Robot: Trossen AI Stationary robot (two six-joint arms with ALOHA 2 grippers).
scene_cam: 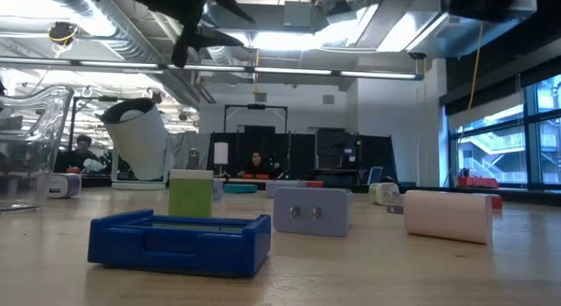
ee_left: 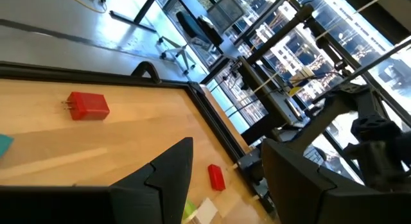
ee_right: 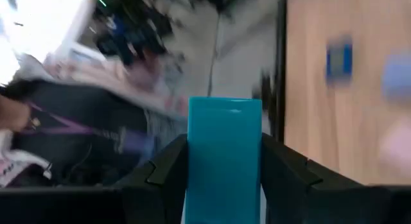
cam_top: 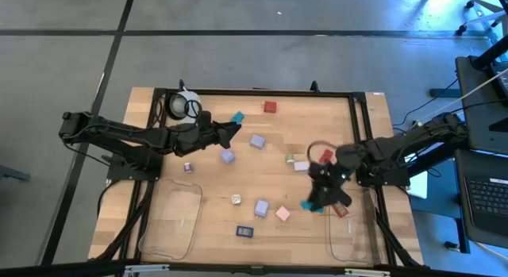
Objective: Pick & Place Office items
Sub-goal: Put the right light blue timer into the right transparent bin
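From where I sit, the left tray point(cam_top: 171, 221) at the near-left corner of the desk point(cam_top: 206, 182) looks empty in the high view, so nothing seems banked there yet. My left hand point(cam_top: 232, 132) hovers over the far-left part of the desk, its fingers narrow with nothing between them in its wrist view, close to a teal piece point(cam_top: 237, 117). Most of the office items lie loose across the middle: three lavender blocks point(cam_top: 257, 140), a red block point(cam_top: 270, 107) near the far edge, a green and white piece point(cam_top: 290, 159), a pink one point(cam_top: 282, 213) and a dark blue one point(cam_top: 244, 231) toward the near edge. Further right, my right hand point(ee_right: 225, 179) is closed on a teal block point(ee_right: 225, 153) — it sits squarely between the fingers in that wrist view — and hangs at the edge of the right tray point(cam_top: 353, 237), where a red piece point(cam_top: 340, 211) shows beside it. I judge the job barely begun — one item in transit, most of the pieces left to collect.
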